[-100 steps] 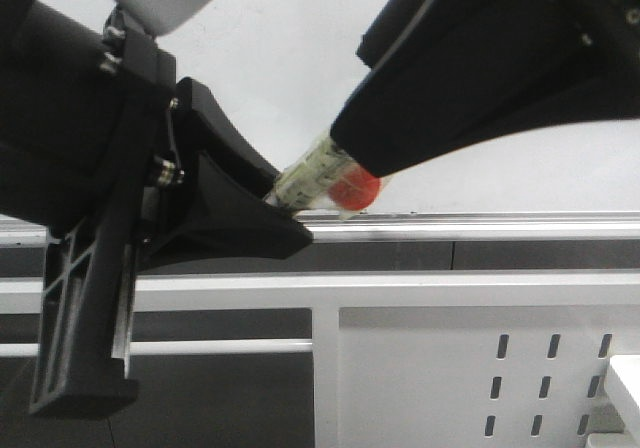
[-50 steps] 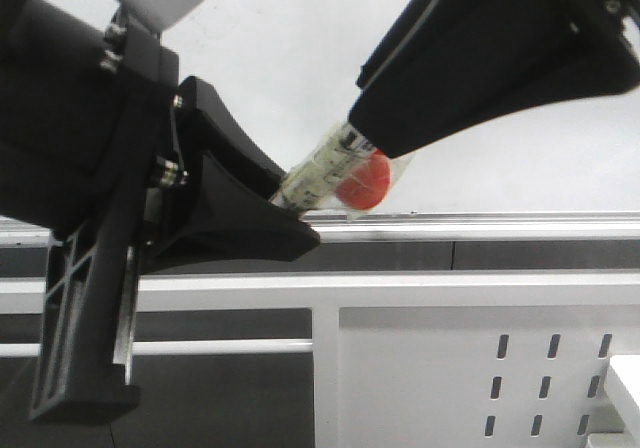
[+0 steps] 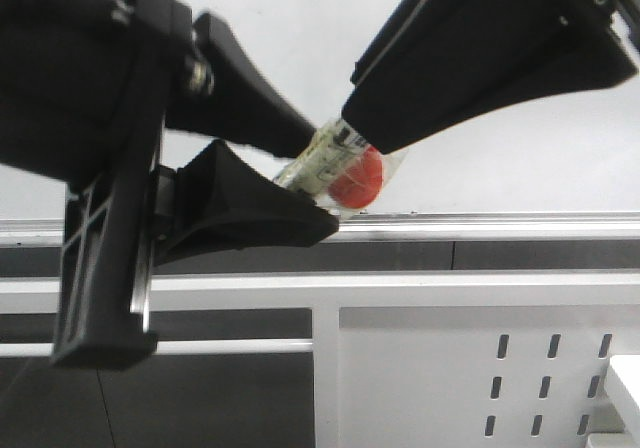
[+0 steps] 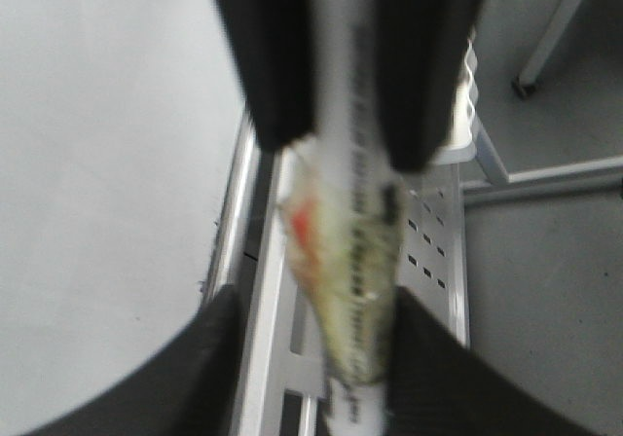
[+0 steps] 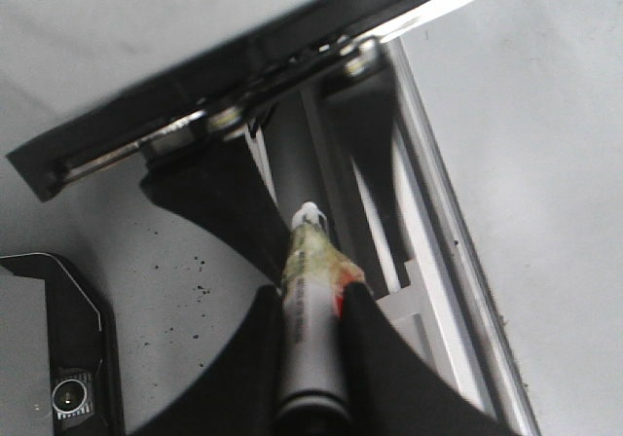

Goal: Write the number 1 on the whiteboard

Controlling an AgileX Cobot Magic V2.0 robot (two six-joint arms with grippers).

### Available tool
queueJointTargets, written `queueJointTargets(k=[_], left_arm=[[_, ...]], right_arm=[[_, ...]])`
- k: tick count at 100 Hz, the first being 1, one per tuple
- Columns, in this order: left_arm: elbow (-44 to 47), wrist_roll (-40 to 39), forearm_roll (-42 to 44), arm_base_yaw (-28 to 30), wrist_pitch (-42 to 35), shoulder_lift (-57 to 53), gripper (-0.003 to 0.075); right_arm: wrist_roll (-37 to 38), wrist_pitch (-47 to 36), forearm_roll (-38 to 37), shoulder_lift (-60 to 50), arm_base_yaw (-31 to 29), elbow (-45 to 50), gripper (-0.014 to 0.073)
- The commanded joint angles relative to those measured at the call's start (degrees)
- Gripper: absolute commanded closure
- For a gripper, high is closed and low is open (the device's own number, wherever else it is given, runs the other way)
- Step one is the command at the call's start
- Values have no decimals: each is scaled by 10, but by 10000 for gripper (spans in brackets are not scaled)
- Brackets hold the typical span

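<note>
Left gripper [image 3: 315, 183] has apparently opened around marker [image 3: 335, 163].

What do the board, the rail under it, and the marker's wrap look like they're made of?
Whiteboard: smooth, faintly glossy white panel, likely coated; no stroke visible. Rail: bright silvery metal, probably aluminium, with a sharp highlight line. Marker: pale plastic barrel, wrapped in clear crinkled film or tape over a red patch, held in the right tool; the left tool stands open around its end.

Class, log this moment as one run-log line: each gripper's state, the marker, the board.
left gripper: open around marker | right gripper: shut on marker | whiteboard: no stroke visible
</note>
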Motion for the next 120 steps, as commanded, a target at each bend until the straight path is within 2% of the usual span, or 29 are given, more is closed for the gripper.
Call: queueJointTargets(k=[1, 20, 34, 46, 51, 58, 65, 70, 72, 89, 102, 120], left_arm=[[-19, -1, -29, -3, -23, -26, 251], [-19, -1, -58, -3, 24, -78, 237], [-14, -1, -112, -3, 43, -146, 238], [6, -1, -144, -3, 54, -211, 267], [19, -1, -155, -3, 62, -236, 306], [42, -1, -166, -3, 78, -275, 410], [67, -1, -168, -3, 81, -312, 568], [88, -1, -175, -3, 81, -339, 716], [93, -1, -178, -3, 81, -345, 741], [144, -21, -223, 17, 78, -394, 740], [172, -21, -281, 62, 18, -402, 740], [216, -20, -399, 153, -130, -402, 740]], right_arm=[[-5, -35, 9, -11, 1, -17, 664], [-5, -71, 9, -36, 1, -17, 664], [5, -87, 9, -45, -4, -17, 664], [12, -91, 9, -45, -28, -17, 663], [22, -100, 9, -45, -41, -17, 662], [41, -119, 9, -48, -58, -17, 663], [50, -140, 9, -52, -69, -14, 663], [54, -159, 9, -57, -73, -11, 663], [56, -168, 12, -60, -74, -7, 663], [56, -299, 83, -82, -70, 60, 663], [56, -440, 88, -86, -52, 133, 663], [64, -453, 92, -83, -5, 160, 663]])
